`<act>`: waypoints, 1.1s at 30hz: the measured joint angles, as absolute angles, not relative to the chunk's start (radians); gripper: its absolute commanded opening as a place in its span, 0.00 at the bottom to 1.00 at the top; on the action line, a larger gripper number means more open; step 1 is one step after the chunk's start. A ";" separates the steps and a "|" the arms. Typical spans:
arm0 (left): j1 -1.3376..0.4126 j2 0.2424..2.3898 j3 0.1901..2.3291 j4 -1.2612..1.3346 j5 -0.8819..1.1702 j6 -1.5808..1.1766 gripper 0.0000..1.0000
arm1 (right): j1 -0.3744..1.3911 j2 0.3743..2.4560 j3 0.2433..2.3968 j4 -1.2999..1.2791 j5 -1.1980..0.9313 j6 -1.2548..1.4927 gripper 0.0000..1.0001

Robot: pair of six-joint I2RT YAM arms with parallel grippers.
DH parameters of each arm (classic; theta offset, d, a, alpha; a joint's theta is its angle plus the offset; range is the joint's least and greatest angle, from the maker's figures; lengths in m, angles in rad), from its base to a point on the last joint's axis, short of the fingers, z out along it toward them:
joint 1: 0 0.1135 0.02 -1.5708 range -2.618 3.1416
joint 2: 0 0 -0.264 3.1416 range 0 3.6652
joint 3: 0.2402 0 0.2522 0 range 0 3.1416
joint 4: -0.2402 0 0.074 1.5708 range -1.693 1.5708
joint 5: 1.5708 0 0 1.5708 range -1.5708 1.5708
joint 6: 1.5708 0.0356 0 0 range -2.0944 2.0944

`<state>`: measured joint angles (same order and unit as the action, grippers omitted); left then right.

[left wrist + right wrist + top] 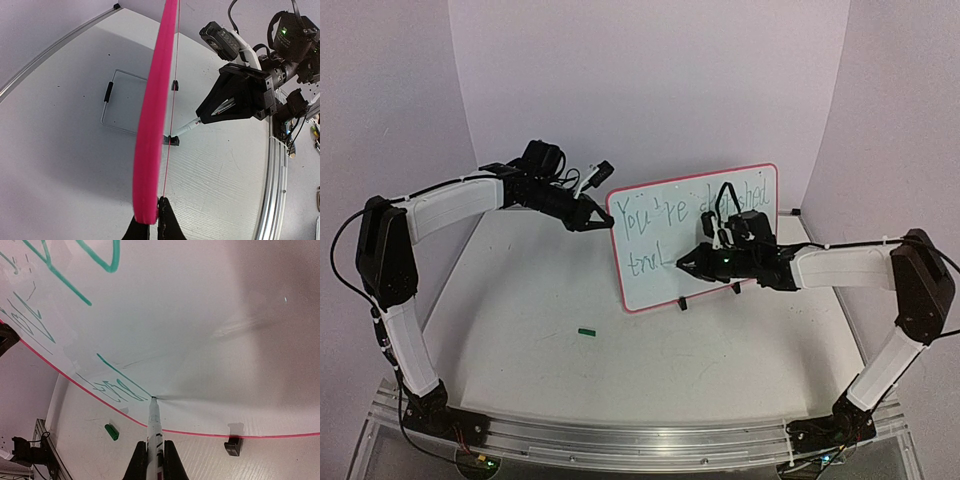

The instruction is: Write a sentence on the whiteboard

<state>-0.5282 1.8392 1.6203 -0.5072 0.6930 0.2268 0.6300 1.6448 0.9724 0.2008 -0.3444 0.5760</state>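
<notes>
Marker (154,425) tip touches the whiteboard (650,290) low on its face, at the end of the second line of the sentence (650,215), which reads "trul" so far; the right fingers (688,264) are closed on the marker's barrel, its long axis running from them straight at the board, up the right wrist frame. The board stands upright at the centre of the top view, long edge down on the bench (520,300), on its clip feet (231,446); the left fingers (603,224) pinch its red frame on the left edge, near the top, steadying it. Judging by the writing, one letter is left; bare board lies just right of the tip in the top view, so the stroke falls to the right arm, and nothing blocks that patch. A green cap (586,331) lies on the bench at lower left of the board, well apart from both arms.
</notes>
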 measured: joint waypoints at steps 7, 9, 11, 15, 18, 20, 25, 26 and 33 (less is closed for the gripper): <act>-0.530 1.834 1.620 -0.511 0.693 0.227 0.00 | 0.629 1.607 0.959 0.201 -0.318 0.577 0.00; -0.529 1.832 1.620 -0.515 0.692 0.228 0.00 | 0.629 1.590 0.959 0.201 -0.316 0.577 0.00; -0.530 1.832 1.620 -0.516 0.691 0.228 0.00 | 0.629 1.576 0.959 0.202 -0.316 0.577 0.00; -0.530 1.832 1.620 -0.516 0.687 0.227 0.00 | 0.629 1.569 0.959 0.208 -0.316 0.577 0.00; -0.530 1.832 1.620 -0.516 0.687 0.227 0.00 | 0.629 1.569 0.959 0.209 -0.316 0.577 0.00; -0.530 1.832 1.620 -0.516 0.687 0.228 0.00 | 0.629 1.569 0.959 0.211 -0.316 0.577 0.00; -0.530 1.832 1.620 -0.516 0.686 0.228 0.00 | 0.629 1.572 0.959 0.226 -0.316 0.581 0.00; -0.530 1.832 1.620 -0.516 0.686 0.228 0.00 | 0.629 1.574 0.959 0.229 -0.316 0.581 0.00; -0.529 1.832 1.620 -0.516 0.686 0.227 0.00 | 0.629 1.602 0.959 0.239 -0.308 0.595 0.00</act>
<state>-0.5293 1.8317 1.6203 -0.5159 0.6857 0.2272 0.6289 1.6017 0.9592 0.2390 -0.3081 0.5954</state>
